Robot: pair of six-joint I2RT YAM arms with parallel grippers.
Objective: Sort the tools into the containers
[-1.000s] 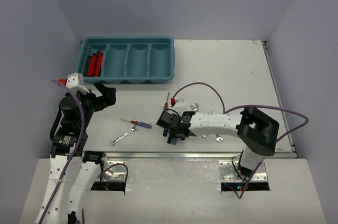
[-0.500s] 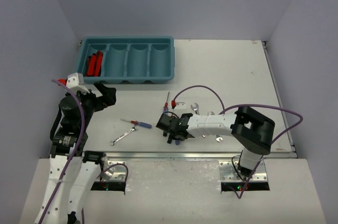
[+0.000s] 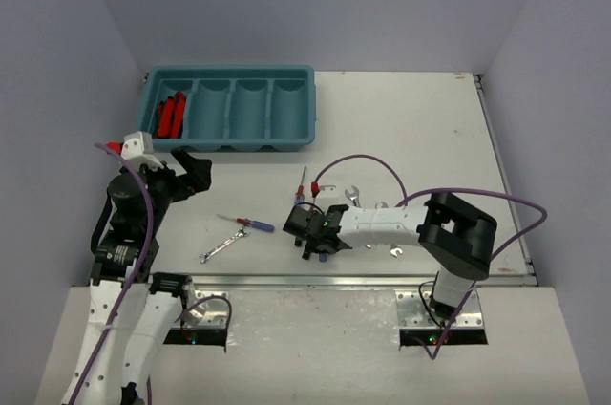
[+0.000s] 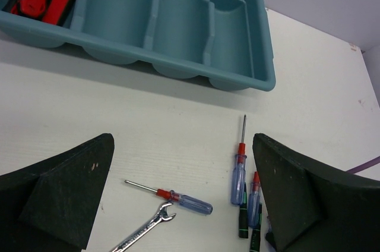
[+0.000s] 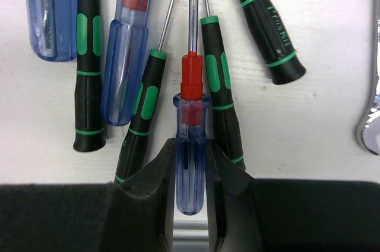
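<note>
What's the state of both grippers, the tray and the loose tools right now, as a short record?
left gripper: open, empty, over the table
right gripper: closed on blue-handled screwdriver lying among black-green screwdrivers
tray: red pliers in leftmost compartment, other three empty
also loose: red-blue screwdriver, silver wrench

white tabletop (image 3: pixel 430 128), metal strip (image 3: pixel 315 281) along its near edge, enclosed by plain pale grey-lavender walls (image 3: pixel 315 4), evenly lit.
</note>
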